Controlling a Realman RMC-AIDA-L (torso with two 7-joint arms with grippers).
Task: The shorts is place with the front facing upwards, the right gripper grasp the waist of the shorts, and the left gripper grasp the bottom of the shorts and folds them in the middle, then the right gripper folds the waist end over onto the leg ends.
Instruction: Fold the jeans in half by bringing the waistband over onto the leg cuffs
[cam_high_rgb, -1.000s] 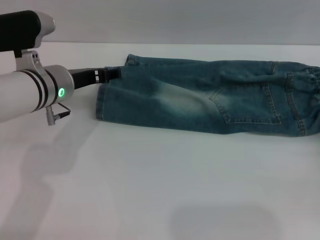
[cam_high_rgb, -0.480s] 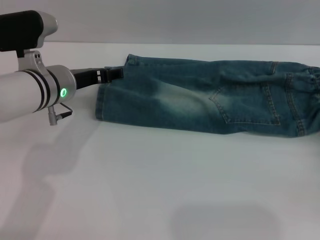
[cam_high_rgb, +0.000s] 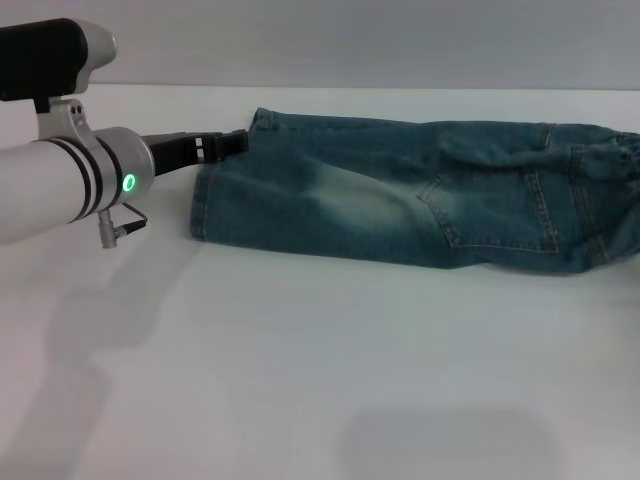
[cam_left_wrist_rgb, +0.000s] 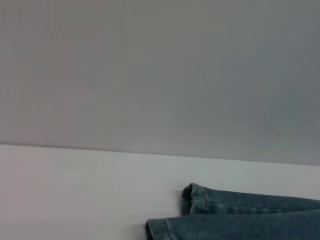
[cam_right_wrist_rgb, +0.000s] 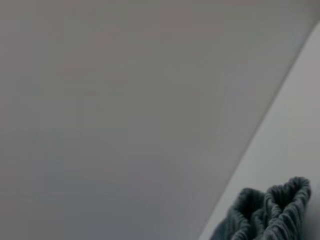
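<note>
Your white surface (cam_high_rgb: 300, 380) fills the head view, its far edge running across the top at 12 o'clock below a grey wall (cam_high_rgb: 400, 40). From 4 through 8 o'clock it lies bare, leaving you wide room to move there.

The denim shorts (cam_high_rgb: 400, 200) lie flat across the upper half, folded lengthwise, stretching from centre-left out to 3 o'clock, where the cloth runs off the picture's edge. The waist of the shorts (cam_high_rgb: 620, 160) sits at that 3 o'clock edge; against half a second ago it has bunched and lifted slightly, and the lower corner of the cloth has drawn inward. The right wrist view shows the puckered waistband raised against the white surface, close to the camera.

The left arm (cam_high_rgb: 60, 180), silver-white with black bands and a green light, reaches in from 9 o'clock, level and low over the surface, and has hardly shifted since the earlier frames. The left gripper (cam_high_rgb: 225, 144) touches the far corner of the bottom of the shorts (cam_high_rgb: 205, 205), the two straight hems at the shorts' 9 o'clock end; you cannot tell from here whether it is pinching the cloth. The left wrist view shows both hems stacked near the surface's far edge.

The right gripper is out of sight in all views.
</note>
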